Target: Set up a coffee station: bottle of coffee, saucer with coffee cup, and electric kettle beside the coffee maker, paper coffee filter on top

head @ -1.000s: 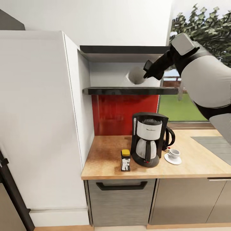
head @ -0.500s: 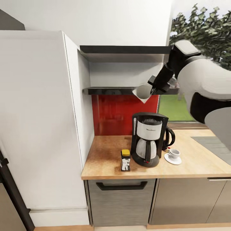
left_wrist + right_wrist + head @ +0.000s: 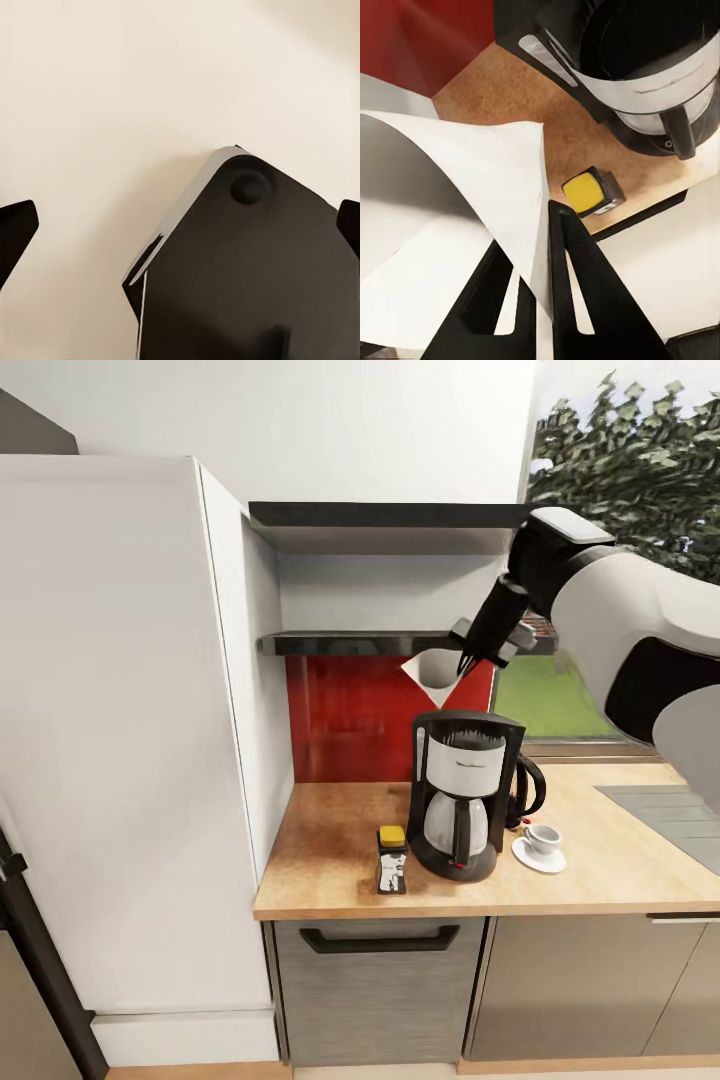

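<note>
Lowering now: I bring the right end effector (image 3: 468, 662), clamped on the paper coffee filter (image 3: 432, 672), down from the kitchen shelf (image 3: 390, 643) to just above the coffee maker (image 3: 464, 792)
Meaning: filter off the shelf, not yet seated on the machine; I judge placement is next
Left end effector: fingers spread apart in its wrist view
Worktop (image 3: 330, 860): bottle of coffee (image 3: 391, 859) and coffee cup (image 3: 543, 838) on saucer (image 3: 538, 857) flank the machine
Writing: lettering on the machine's white band and bottle label, too small to read

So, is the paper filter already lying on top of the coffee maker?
No, the paper coffee filter hangs in the right gripper above the coffee maker.
</note>
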### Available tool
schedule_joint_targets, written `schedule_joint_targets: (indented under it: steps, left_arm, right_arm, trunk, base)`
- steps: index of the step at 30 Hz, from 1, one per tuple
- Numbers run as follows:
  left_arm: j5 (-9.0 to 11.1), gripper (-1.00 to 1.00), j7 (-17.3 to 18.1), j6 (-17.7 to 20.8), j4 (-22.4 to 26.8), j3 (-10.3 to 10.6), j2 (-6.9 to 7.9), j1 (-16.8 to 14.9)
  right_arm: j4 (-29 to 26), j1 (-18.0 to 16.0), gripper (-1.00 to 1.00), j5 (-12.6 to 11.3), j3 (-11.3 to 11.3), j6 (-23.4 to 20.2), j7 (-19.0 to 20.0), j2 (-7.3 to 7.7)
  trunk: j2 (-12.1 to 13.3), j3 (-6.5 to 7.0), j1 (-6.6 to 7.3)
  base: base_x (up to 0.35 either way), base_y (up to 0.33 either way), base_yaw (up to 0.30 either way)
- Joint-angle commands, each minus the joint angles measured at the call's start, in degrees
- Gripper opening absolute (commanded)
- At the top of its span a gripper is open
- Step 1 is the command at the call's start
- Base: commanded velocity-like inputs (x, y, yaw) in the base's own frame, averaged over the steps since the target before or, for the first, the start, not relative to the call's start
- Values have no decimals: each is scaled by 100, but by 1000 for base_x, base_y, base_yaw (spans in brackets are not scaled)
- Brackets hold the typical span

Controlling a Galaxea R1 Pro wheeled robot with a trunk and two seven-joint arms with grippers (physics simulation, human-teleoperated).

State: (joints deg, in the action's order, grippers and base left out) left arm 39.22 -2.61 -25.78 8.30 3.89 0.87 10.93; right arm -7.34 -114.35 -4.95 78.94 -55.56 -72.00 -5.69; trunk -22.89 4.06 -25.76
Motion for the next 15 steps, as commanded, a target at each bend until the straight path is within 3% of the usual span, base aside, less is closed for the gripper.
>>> schedule_joint_targets:
  steps: [1, 7, 15]
  left_arm:
    - [24, 100, -24, -6, 13, 42, 6, 5]
    - [24, 100, -22, -6, 13, 47, 5, 5]
    - [24, 100, -22, -6, 13, 51, 1, 5]
  right_arm:
    - [32, 0, -100, -66, -31, -303, 223, 201]
    - [416, 25, -100, -11, -44, -444, 715, 604]
    - [638, 70, -100, 10, -45, -444, 770, 815]
  trunk:
    - [-3, -1, -2]
    - [-3, -1, -2]
    - [-3, -1, -2]
  base:
    - [0, 0, 0]
    - [0, 0, 0]
    - [0, 0, 0]
